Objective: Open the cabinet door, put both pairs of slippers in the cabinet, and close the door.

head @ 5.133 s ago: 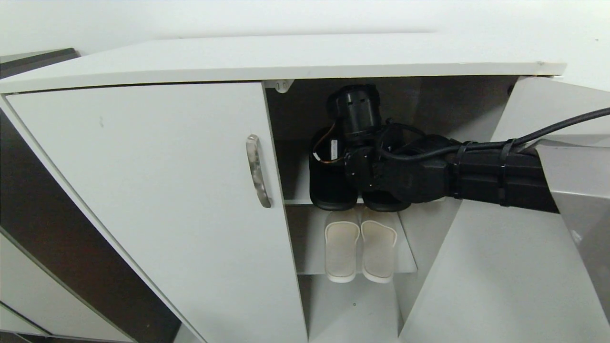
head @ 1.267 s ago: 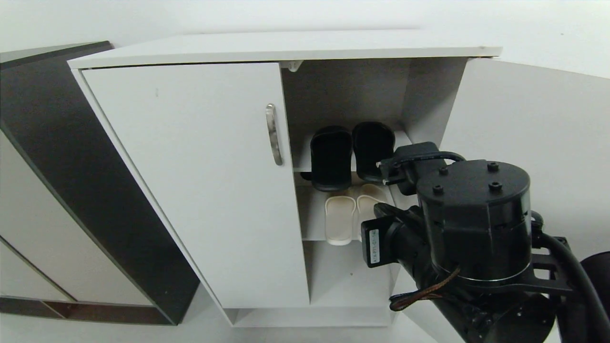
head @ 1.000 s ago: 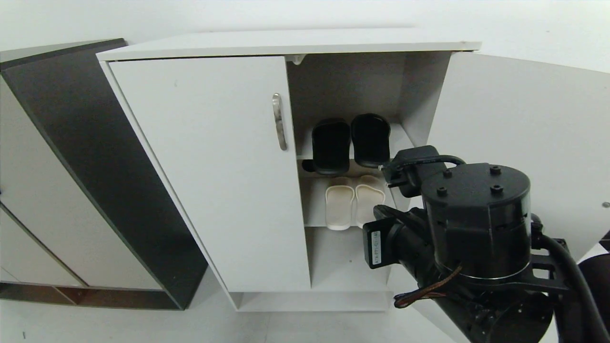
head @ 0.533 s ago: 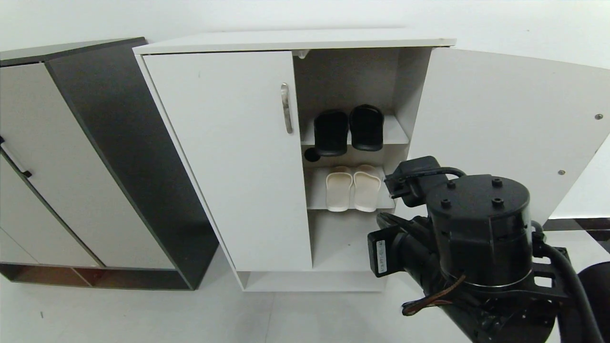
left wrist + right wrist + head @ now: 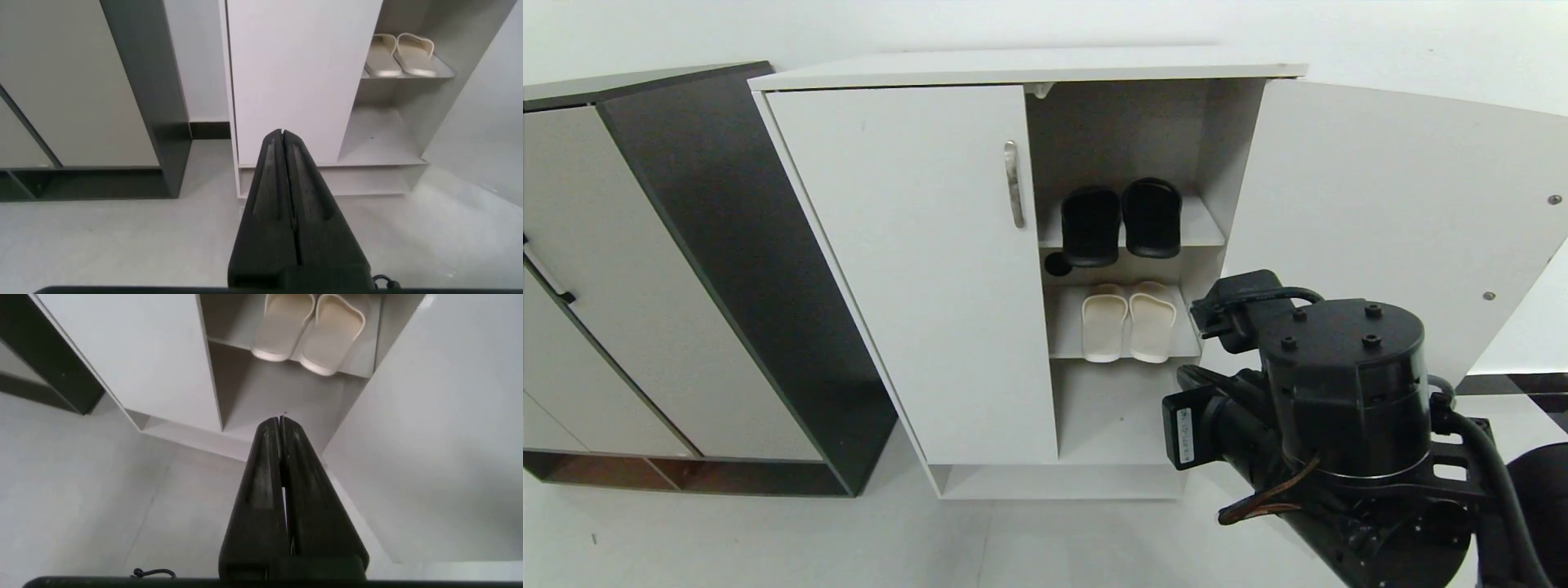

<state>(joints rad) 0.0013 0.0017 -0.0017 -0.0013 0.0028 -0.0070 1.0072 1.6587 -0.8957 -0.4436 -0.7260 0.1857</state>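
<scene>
- The white cabinet has its right-hand door swung wide open; the left-hand door, with its metal handle, is closed.
- Both pairs are inside: the black slippers lie side by side on the upper shelf and the white slippers on the shelf below, toes pointing inward. By that layout, only closing the door appears to remain.
- The open door is an upright panel hinged along the cabinet's right side. Its inner face turns toward the robot and its free edge stands far out to the robot's right.
- The right gripper has its jaws pressed together with nothing between them. It points down toward the floor in front of the open compartment, with the door panel just beside it.
- The left gripper likewise has its jaws together and empty. It faces the closed left door, well apart from the open one.
- The right arm is the nearer one. Its likely job is to get behind the door's outer face or free edge and push it leftward.
</scene>
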